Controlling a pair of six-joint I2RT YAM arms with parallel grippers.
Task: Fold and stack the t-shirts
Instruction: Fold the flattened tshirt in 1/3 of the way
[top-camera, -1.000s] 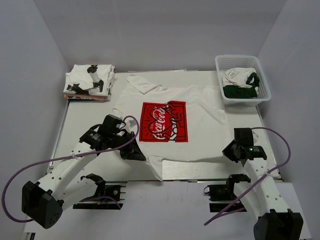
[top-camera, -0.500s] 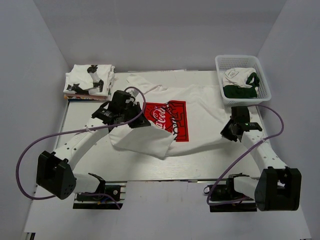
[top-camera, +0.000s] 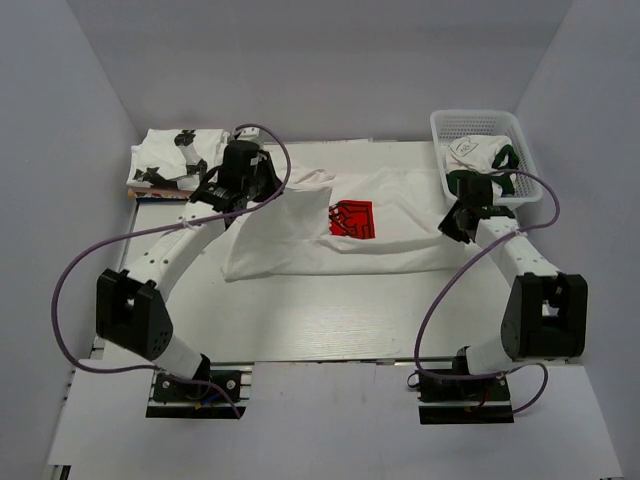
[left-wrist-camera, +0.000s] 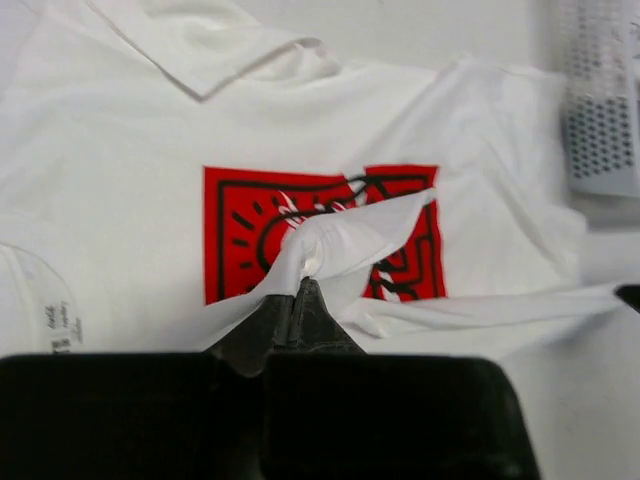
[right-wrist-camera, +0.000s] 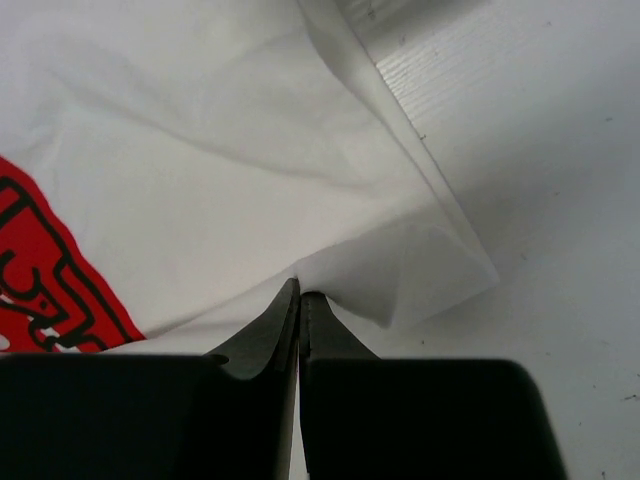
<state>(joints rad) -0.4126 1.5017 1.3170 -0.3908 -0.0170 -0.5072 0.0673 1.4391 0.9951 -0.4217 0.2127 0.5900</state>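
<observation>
Lying doubled across the middle of the top view, the red-logo t-shirt is being pinched at its edges by the left gripper and the right gripper, both pressed together on cloth. Judged soft, light and limp, it is best being taken by corners. Folded shirts are being kept at upper left.

So the t-shirt lies on the table between the left gripper and right gripper. Folded stack sits just left of the left one, and the basket, clothes in it, is just behind the right one.
</observation>
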